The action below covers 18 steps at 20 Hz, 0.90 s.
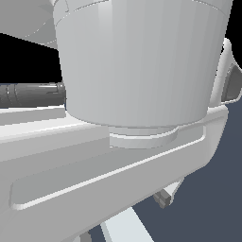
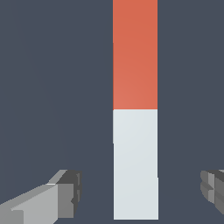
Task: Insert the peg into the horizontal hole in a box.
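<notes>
Filling nearly all of the exterior view, our own arm (image 1: pixel 137 61) sits closest to the lens, its broad pale grey-white housing blocking most of the scene. At the exterior view's left a dark ribbed cylinder (image 1: pixel 30 93) runs sideways behind the housing. Toward the lower middle, a pale strip (image 1: pixel 125 230) shows under the arm's body against the dark blue-grey floor (image 1: pixel 212 198); it could be the peg's pale end, but we cannot tell. Just to its right, one small grey finger pad (image 1: pixel 163 197) pokes out below the housing.

Through the wrist view we see our gripper (image 2: pixel 141 190) with its jaws wide apart, holding nothing. One finger (image 2: pixel 65 194) stands on one side and the other finger (image 2: pixel 213 187) on the opposite side. Between them lies the peg (image 2: pixel 135 109), flat on the floor, with clear floor between it and either finger. It sits nearer the first finger than the second. Its pale grey-white half lies between the fingers, and its red-orange half stretches away from them.
</notes>
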Available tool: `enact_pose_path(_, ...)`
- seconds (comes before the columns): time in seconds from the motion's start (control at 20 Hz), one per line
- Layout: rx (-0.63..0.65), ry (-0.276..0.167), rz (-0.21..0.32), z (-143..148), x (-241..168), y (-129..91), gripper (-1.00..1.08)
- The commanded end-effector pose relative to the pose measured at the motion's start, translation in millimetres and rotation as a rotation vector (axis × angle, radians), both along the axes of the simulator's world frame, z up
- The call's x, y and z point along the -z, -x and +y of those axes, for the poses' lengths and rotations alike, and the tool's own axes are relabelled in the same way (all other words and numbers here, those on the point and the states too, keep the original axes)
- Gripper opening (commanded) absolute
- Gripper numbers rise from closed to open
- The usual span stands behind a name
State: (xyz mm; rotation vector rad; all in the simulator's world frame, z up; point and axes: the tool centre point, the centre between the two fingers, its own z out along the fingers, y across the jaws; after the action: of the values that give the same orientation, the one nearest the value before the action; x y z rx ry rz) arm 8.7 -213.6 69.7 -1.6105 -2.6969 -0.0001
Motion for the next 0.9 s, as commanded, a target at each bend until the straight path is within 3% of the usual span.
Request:
enact_pose_path(0.0, -0.004, 0.0, 0.0, -1, 0, -1, 1.0)
enact_pose_path(0.85, -0.004, 0.0, 0.0, 0, 50, -1, 1.0)
